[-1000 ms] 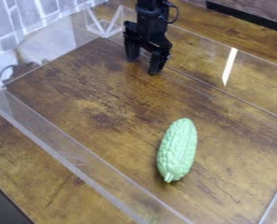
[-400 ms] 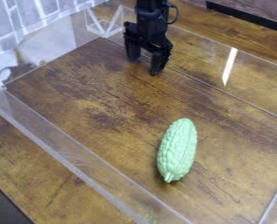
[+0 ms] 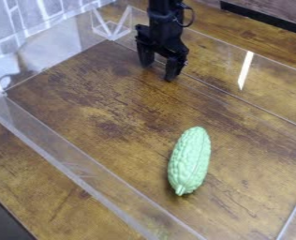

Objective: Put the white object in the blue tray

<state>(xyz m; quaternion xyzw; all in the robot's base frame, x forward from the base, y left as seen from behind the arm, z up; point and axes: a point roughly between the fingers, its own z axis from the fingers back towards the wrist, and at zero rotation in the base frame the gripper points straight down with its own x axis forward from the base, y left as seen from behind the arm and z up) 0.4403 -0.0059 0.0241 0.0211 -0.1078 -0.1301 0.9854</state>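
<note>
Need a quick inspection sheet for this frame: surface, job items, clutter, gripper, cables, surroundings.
Surface: wooden table, dark planks, with clear low panel walls around the work area; glare streak at right.
Job's things: no white object and no blue tray seen in this view.
Clutter: one green bumpy gourd-like vegetable lying flat at lower right, apart from the arm.
Gripper: black gripper at top centre, pointing down near the surface, jaws open, holding nothing.
Cables: a black cable loops at the top of the gripper.
Surroundings: pale tiled wall at upper left; whitish shape at the left edge, too unclear to identify.
</note>
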